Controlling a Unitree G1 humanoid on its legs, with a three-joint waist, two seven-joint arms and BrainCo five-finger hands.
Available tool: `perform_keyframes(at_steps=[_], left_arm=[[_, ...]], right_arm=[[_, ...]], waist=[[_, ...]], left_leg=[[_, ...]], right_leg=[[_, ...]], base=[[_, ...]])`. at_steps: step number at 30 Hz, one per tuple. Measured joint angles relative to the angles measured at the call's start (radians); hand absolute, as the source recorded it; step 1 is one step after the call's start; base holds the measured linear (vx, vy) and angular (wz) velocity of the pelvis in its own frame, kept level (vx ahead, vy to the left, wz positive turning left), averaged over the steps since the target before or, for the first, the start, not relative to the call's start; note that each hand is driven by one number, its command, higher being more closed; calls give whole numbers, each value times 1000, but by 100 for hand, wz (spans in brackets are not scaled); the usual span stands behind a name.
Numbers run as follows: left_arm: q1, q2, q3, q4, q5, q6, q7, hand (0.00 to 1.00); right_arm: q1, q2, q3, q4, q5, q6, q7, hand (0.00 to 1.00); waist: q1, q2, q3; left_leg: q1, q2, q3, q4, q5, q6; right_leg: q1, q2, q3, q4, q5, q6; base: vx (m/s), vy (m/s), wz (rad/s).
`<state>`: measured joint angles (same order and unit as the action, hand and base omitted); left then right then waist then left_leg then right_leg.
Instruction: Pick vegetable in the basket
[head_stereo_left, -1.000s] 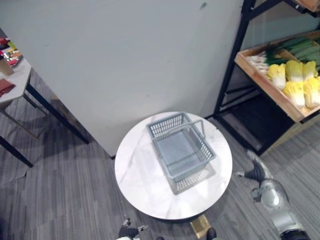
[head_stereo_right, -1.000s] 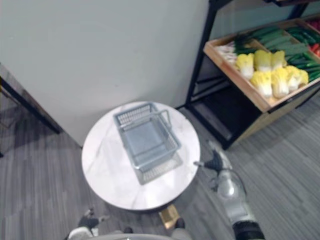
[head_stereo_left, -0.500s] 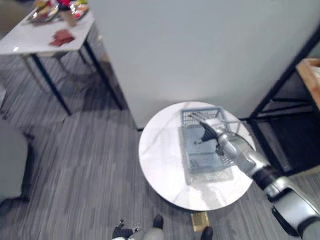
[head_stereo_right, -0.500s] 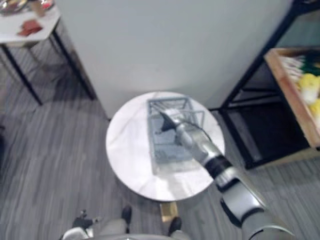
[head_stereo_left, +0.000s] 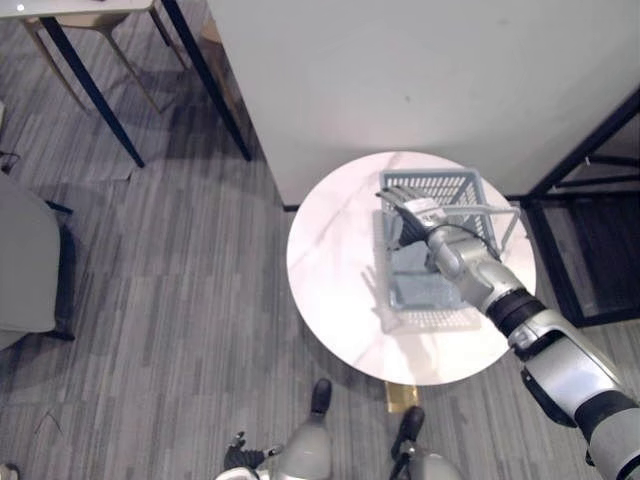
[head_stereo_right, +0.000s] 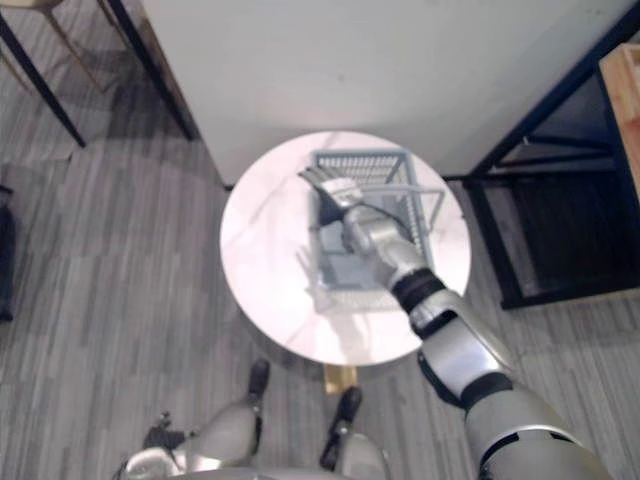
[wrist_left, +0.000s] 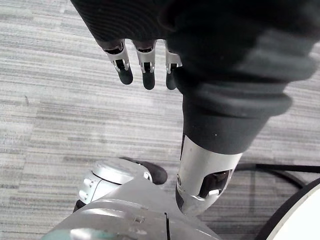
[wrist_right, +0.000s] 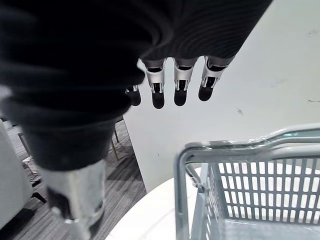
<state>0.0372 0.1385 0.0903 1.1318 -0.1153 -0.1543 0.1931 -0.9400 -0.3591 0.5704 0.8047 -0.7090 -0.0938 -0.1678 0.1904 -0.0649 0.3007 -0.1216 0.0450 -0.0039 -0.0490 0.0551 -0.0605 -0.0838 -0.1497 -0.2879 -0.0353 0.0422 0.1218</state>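
An empty grey wire basket (head_stereo_left: 432, 178) stands on a round white marble table (head_stereo_left: 330, 270). My right hand (head_stereo_left: 408, 212) reaches in from the lower right and hovers over the basket's far-left rim (wrist_right: 235, 145). It is open, with its fingers (wrist_right: 175, 87) straight and nothing held. My left hand (wrist_left: 145, 65) hangs low over the carpet near the table's front, open and holding nothing. I see no vegetable in the basket or in either hand.
A white partition wall (head_stereo_left: 420, 70) rises just behind the table. A black shelf frame (head_stereo_left: 585, 150) stands to the right, with a wooden crate edge (head_stereo_right: 625, 95) showing. A black-legged table (head_stereo_left: 90, 80) and a grey chair (head_stereo_left: 25, 265) are on the left.
The camera has swung left, so the vegetable shelf has left the picture. My right hand moved from beside the table's right edge to over the basket.
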Motion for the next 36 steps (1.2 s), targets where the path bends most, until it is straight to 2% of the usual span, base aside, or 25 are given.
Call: perform_keyframes(at_steps=[9,10,16,26,36], left_arm=[[-25,15,-85,0,-3,-12,1,0],[-29,14,-87,1,-6,-12,1,0],[-35,15,-105,1,-38,-13,1,0],[-45,18,-135,1,-39,-20,0,0],[-50,21,-163,5,-39,-22,0,0]], right_arm=[[-26,-29,-96,77,0,11,-43,0],[-26,-33,-101,81,0,23,-44,0],[-50,-56,-139,118,0,30,-68,0],[-97,-87,-151,181,-7,30,-76,0],[-131,-117,-170,207,-38,36,-85,0]], waist=[[0,16,49],[0,19,54],[0,31,65],[-12,48,104],[-15,59,112]], left_leg=[[-4,-1,-4,-22,17,0],[-6,-2,-4,-22,17,0],[-20,-4,-4,-23,19,2],[-22,-14,-4,-23,20,4],[-34,-16,-2,-23,21,5]], right_leg=[[-16,-1,-1,5,0,0],[-18,-1,-1,5,0,0],[-33,-2,1,5,1,-1],[-37,-11,6,5,4,-6],[-52,-13,11,5,6,-8]], base=[[0,0,0],[0,0,0],[0,0,0],[0,0,0],[0,0,0]])
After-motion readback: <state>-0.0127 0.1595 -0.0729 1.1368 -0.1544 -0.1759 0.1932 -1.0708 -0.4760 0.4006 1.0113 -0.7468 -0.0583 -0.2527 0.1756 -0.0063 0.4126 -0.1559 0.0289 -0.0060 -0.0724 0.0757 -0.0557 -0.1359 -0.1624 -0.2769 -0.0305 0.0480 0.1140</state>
